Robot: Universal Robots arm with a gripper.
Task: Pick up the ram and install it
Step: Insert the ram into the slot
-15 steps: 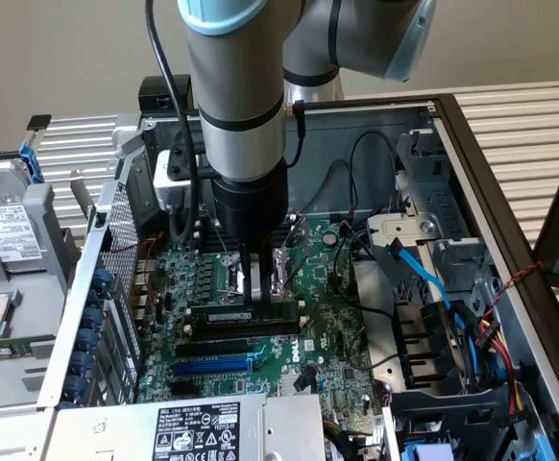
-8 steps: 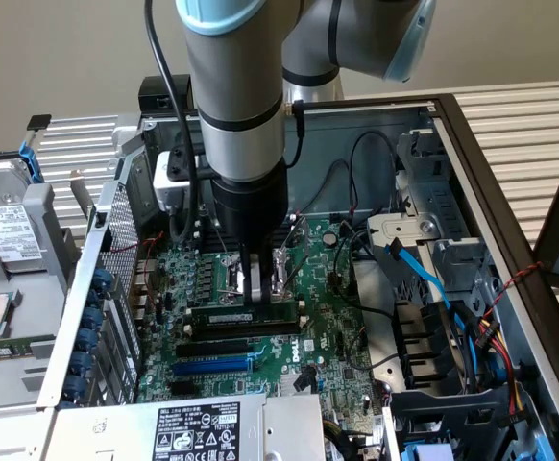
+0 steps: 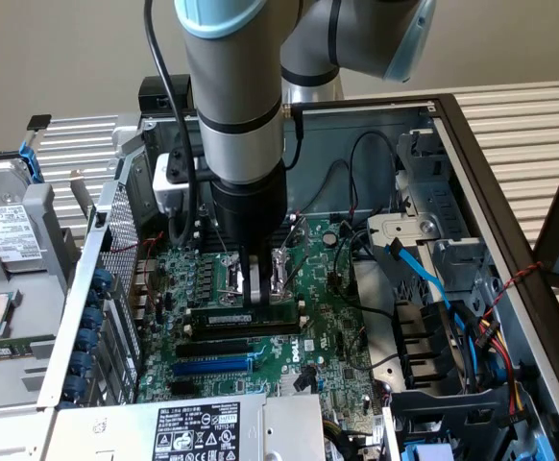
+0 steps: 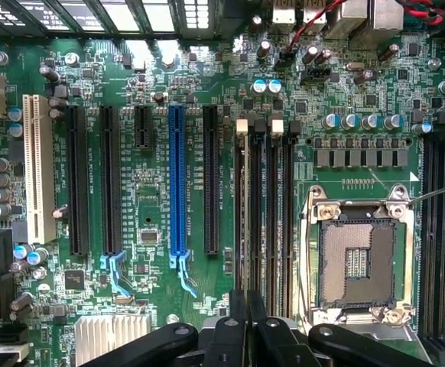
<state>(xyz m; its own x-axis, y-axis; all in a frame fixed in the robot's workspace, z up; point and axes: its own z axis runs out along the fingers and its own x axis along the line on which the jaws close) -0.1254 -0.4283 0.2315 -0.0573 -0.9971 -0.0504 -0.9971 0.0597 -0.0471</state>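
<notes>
The gripper (image 3: 256, 293), its fingers nearly together, is clamped on the top edge of the ram (image 3: 230, 318), which stands edgewise at the black memory slots (image 4: 280, 214) beside the CPU socket (image 4: 356, 260).

One blue slot (image 4: 177, 180), one white slot (image 4: 39, 168), one CPU socket (image 4: 358, 264) — one ram (image 3: 227, 317)

The surface (image 3: 529, 125) is a light, ribbed panel. An open computer case (image 3: 376, 120) lies flat on it, open side up. A hard drive (image 3: 6, 230) in a grey carrier rests beside the case, toward the surface's edge at the exterior view's left.
</notes>
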